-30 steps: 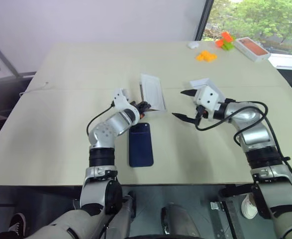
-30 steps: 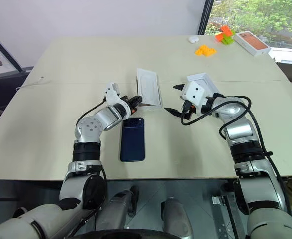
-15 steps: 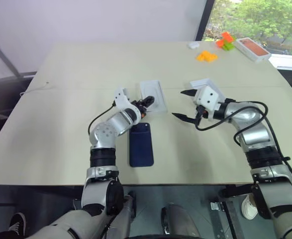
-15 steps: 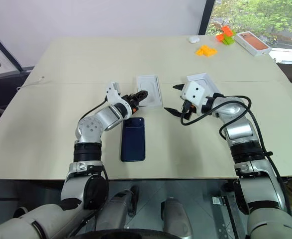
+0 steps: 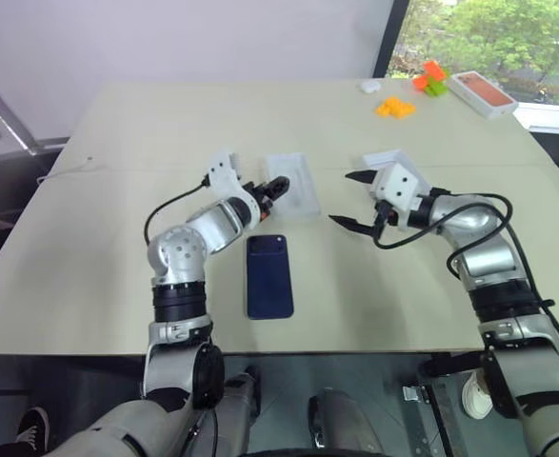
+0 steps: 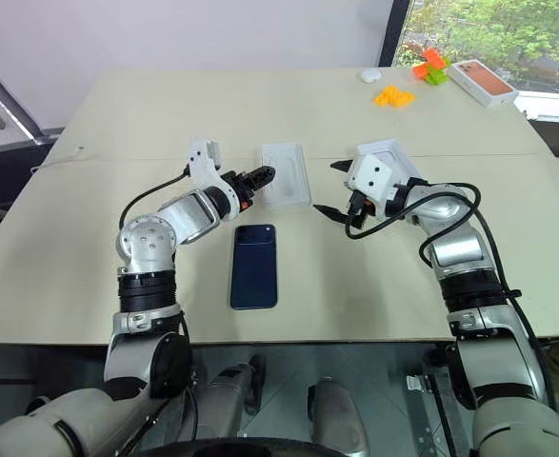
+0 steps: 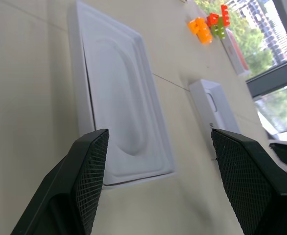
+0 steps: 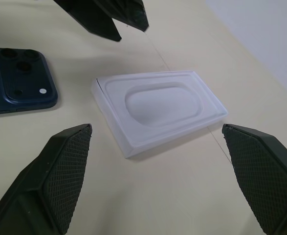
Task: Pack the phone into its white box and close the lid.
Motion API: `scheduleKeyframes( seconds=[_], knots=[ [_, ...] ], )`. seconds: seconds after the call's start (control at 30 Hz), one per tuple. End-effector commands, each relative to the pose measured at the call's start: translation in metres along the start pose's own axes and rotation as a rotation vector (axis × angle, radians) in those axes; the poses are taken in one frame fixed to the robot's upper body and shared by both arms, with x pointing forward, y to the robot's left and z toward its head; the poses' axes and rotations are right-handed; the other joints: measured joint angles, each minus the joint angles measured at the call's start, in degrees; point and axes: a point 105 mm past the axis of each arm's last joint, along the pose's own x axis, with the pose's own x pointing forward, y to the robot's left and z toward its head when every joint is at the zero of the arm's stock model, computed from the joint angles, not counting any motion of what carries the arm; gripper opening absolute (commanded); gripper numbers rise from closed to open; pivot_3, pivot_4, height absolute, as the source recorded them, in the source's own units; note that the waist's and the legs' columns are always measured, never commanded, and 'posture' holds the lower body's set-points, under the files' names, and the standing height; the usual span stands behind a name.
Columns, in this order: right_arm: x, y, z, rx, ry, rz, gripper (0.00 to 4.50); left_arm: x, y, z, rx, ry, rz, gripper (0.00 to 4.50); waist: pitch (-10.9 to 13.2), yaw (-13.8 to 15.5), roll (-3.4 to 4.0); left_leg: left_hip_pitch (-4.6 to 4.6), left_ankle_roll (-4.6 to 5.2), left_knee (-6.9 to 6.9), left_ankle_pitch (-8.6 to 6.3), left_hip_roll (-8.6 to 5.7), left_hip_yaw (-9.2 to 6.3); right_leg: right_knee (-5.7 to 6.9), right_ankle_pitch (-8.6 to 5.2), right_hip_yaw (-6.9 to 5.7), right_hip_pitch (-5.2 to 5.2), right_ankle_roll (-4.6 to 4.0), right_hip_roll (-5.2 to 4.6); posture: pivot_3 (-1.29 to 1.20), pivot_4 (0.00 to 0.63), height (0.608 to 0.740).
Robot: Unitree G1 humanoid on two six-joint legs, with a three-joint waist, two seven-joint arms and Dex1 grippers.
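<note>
Hovering over the beige table [image 5: 117,238], my left end effector [image 5: 277,185] was spread open with nothing between its fingers, its tips just at the near-left edge of the white box [image 5: 291,184]. That box lay flat and open side up at the middle of the table, showing a shallow moulded hollow inside; in the left wrist view the box [image 7: 119,103] sat just beyond my two black fingers [image 7: 87,171], apart from them. The phone [image 5: 269,276] lay flat on the table nearer to me than the box, back side up, its camera cluster at the far-left corner, well clear of both end effectors.

My right end effector [image 5: 355,200] hung to the right of the box, its fingers spread wide and empty, pointing left towards it. Through the right wrist view I could see the box [image 8: 158,107] between my own fingers [image 8: 60,171], the phone [image 8: 18,81] beside it, and the left end effector [image 8: 109,14] on the box's far side.

Behind my right wrist lay a second white piece [image 5: 386,160], partly hidden. At the far right of the table sat orange blocks [image 5: 394,107], orange and green blocks [image 5: 430,78], a small white object [image 5: 369,86], and a white box with an orange-red top [image 5: 482,92].
</note>
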Motion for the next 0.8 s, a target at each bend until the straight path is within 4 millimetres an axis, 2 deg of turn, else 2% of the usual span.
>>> scheduleKeyframes(
  seconds=[0.03, 0.1, 0.27, 0.4, 0.6, 0.8],
  knots=[
    [-0.001, -0.011, 0.015, -0.028, -0.052, -0.040, 4.50, -0.002, -0.006, 0.010, 0.102, -0.061, -0.018, 3.29, 0.0, 0.0, 0.00, 0.00, 0.00, 0.00, 0.00, 0.00, 0.00, 0.00, 0.00, 0.00, 0.00, 0.00, 0.00, 0.00, 0.150, 0.740],
    [0.000, -0.011, 0.015, -0.027, -0.054, -0.040, 4.50, 0.001, -0.004, 0.008, 0.127, -0.057, -0.015, 2.70, 0.0, 0.0, 0.00, 0.00, 0.00, 0.00, 0.00, 0.00, 0.01, 0.00, 0.00, 0.00, 0.00, 0.00, 0.00, 0.00, 0.150, 0.740],
    [0.001, -0.013, 0.015, -0.032, -0.050, -0.045, 4.50, 0.018, -0.010, 0.010, 0.153, -0.085, -0.032, 0.22, 0.0, 0.2, 0.01, 0.00, 0.00, 0.01, 0.00, 0.00, 0.01, 0.00, 0.00, 0.00, 0.00, 0.00, -0.01, 0.00, 0.150, 0.740],
    [0.002, -0.014, 0.015, -0.038, -0.050, -0.053, 4.50, 0.034, -0.003, 0.000, 0.200, -0.048, 0.009, 0.10, 0.0, 0.1, 0.01, 0.00, 0.00, 0.00, 0.00, -0.01, 0.01, -0.01, 0.00, 0.00, 0.00, 0.00, -0.02, 0.00, 0.150, 0.740],
    [-0.001, -0.014, 0.015, -0.046, -0.049, -0.063, 4.50, 0.046, 0.014, -0.031, 0.245, 0.096, 0.051, 0.10, 0.0, -0.2, 0.00, -0.01, 0.01, -0.06, 0.00, -0.01, 0.01, -0.02, 0.00, 0.01, -0.06, 0.00, -0.01, 0.00, 0.150, 0.740],
    [-0.002, -0.014, 0.016, -0.051, -0.050, -0.073, 4.50, 0.047, 0.012, -0.027, 0.272, 0.097, 0.053, 0.10, 0.0, -0.1, 0.02, -0.02, 0.00, -0.03, 0.00, 0.00, 0.00, -0.01, 0.00, 0.00, -0.05, 0.00, -0.01, 0.00, 0.150, 0.740]
  ],
)
